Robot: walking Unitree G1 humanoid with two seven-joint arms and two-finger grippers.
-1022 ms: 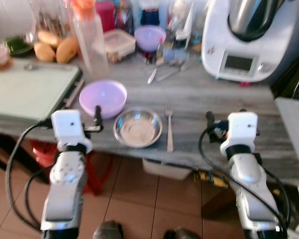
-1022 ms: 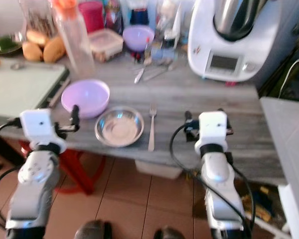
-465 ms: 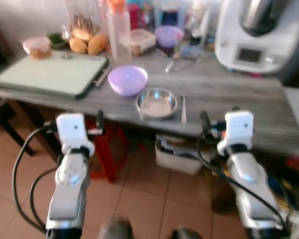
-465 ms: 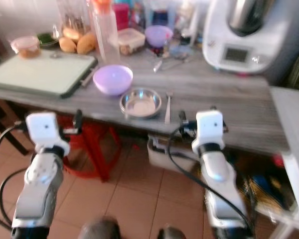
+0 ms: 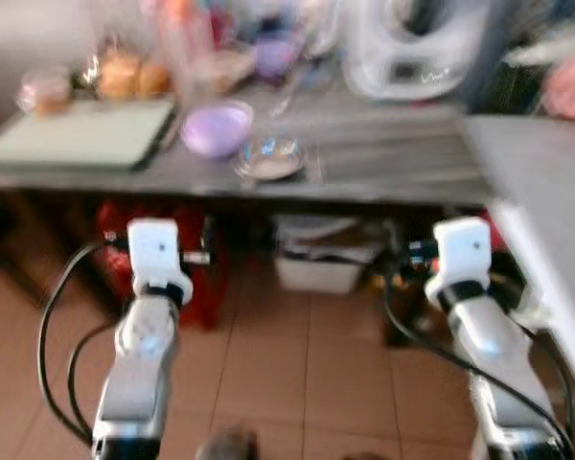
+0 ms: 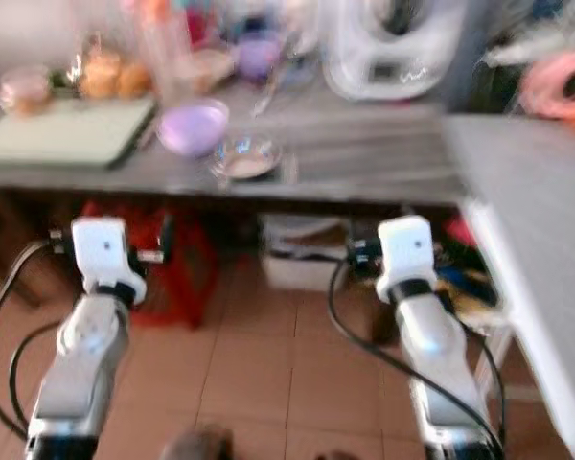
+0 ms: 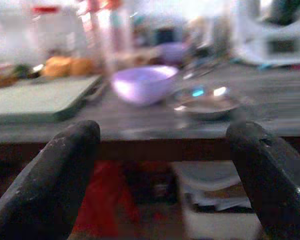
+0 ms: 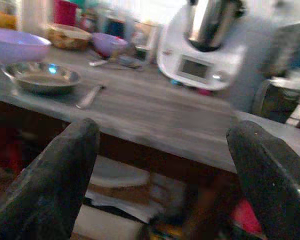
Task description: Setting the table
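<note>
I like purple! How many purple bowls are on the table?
2. One big purple bowl sits near the table's front edge, beside the metal bowl. A smaller purple bowl sits farther back among the clutter. The pictures are blurry, so another could be hidden there.

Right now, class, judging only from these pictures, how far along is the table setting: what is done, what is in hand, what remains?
Done: a steel bowl with a fork beside it sits near the table edge, next to a purple bowl. In hand: nothing; the left gripper and right gripper are open and empty, a little higher than the table top. Left: apparently any further pieces; none are being carried.
</note>
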